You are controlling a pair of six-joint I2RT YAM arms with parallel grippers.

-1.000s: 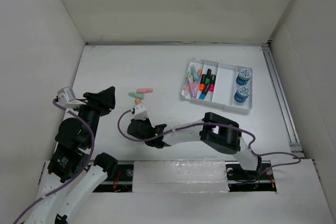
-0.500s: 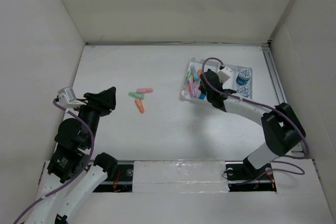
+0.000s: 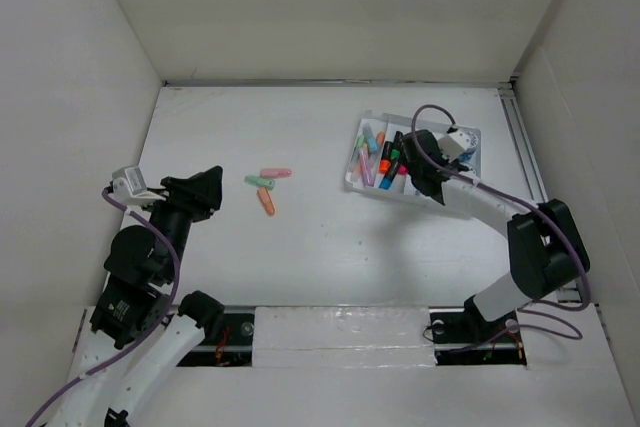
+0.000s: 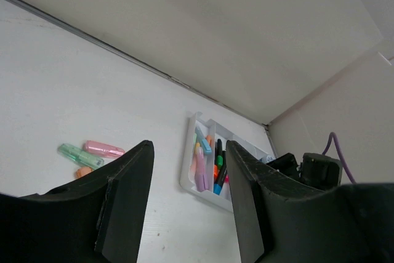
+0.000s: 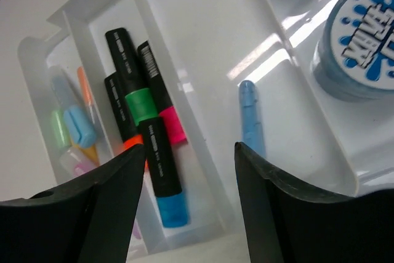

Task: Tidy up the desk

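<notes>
R gripper (image 5: 188, 177), jaws apart and empty, has moved rightward over small white compartmented plastic tray (image 5: 203, 23); L gripper (image 4: 188, 177) likewise apart, unmoved.

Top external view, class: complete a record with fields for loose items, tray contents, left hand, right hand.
loose items: green highlighter, pink highlighter, orange highlighter, on the desk
tray contents: pastel highlighters, black markers, blue pen, two round blue tubs
left hand: open, empty, over the desk's left side
right hand: open, empty, over the tray
</notes>
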